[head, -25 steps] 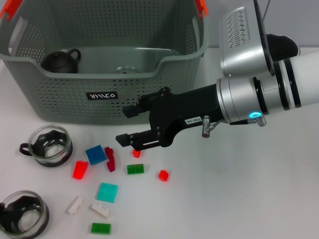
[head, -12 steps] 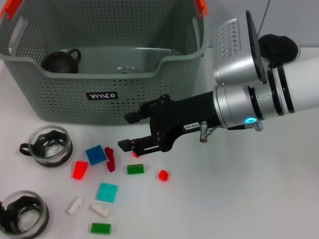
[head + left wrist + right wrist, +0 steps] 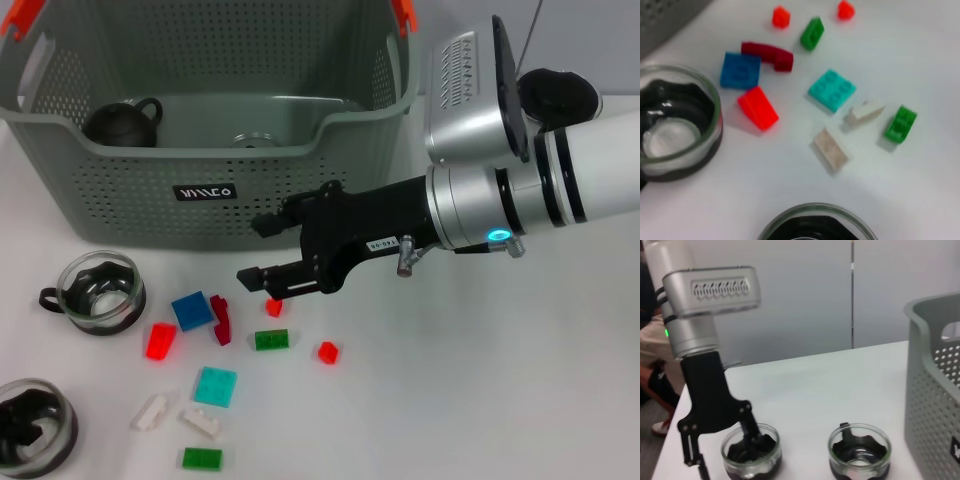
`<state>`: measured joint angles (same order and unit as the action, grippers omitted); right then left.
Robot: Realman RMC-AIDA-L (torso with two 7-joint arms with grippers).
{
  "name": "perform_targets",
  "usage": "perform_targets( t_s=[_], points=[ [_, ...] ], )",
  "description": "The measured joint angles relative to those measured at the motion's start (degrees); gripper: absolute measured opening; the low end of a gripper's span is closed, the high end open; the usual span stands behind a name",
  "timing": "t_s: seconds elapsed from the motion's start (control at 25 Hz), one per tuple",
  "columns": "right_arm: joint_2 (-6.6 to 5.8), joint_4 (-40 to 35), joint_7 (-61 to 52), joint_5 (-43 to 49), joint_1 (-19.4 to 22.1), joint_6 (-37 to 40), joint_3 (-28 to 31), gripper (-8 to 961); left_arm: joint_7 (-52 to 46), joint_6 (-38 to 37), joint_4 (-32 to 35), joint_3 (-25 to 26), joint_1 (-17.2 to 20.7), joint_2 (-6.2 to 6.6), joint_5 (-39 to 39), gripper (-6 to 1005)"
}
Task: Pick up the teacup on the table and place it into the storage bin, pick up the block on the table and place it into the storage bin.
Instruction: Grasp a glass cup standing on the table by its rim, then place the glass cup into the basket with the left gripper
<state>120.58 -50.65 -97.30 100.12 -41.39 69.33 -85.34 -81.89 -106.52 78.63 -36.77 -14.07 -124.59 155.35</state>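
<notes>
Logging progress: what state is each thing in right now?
storage bin: upright, dark cup inside.
corner teacup: upright, on table.
other teacup: upright, on table, untouched.
left gripper: open, straddling corner teacup's rim.
right gripper: open, empty, above red block.

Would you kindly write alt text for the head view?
The right hand, open, hovers above a small red block among scattered blocks on a white table. Behind stands the storage bin holding a dark teapot; two glass teacups sit at left.

The near teacup (image 3: pixel 33 434) is cut off by the frame edge.
</notes>
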Motion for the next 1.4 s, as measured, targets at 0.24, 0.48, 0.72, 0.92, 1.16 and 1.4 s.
perform_targets(
  t_s=[0.24, 0.48, 0.72, 0.92, 1.16, 1.4],
  points=[
    [0.00, 0.3, 0.0, -0.2, -0.2, -0.5, 0.1, 692, -0.6, -0.3, 0.2, -2.1, -0.4, -0.03, 0.1, 665],
    [-0.05, 0.6, 0.0, -0.2, -0.2, -0.6, 0.5, 691, -2.6, -0.9, 0.2, -5.0, -0.8, 0.03, 0.6, 630],
    [-0.15, 0.6, 0.0, -0.2, -0.2, -1.1, 0.5, 685, -4.1, -1.0, 1.0, -8.1, -0.5, -0.02, 0.7, 529],
    [-0.17, 0.7, 0.4, -0.2, -0.2, -1.2, 0.5, 686, -5.3, -0.8, 1.1, -8.0, -0.9, 0.05, 0.8, 417],
    [-0.17, 0.8, 0.6, -0.2, -0.1, -1.4, 0.5, 686, -5.5, -0.4, 1.5, -8.2, -0.9, -0.05, 0.8, 122],
    [-0.17, 0.8, 1.2, -0.2, 0.2, -1.4, 0.6, 686, -6.5, -1.1, 1.7, -7.1, -1.5, 0.04, 0.1, 62]
  ],
)
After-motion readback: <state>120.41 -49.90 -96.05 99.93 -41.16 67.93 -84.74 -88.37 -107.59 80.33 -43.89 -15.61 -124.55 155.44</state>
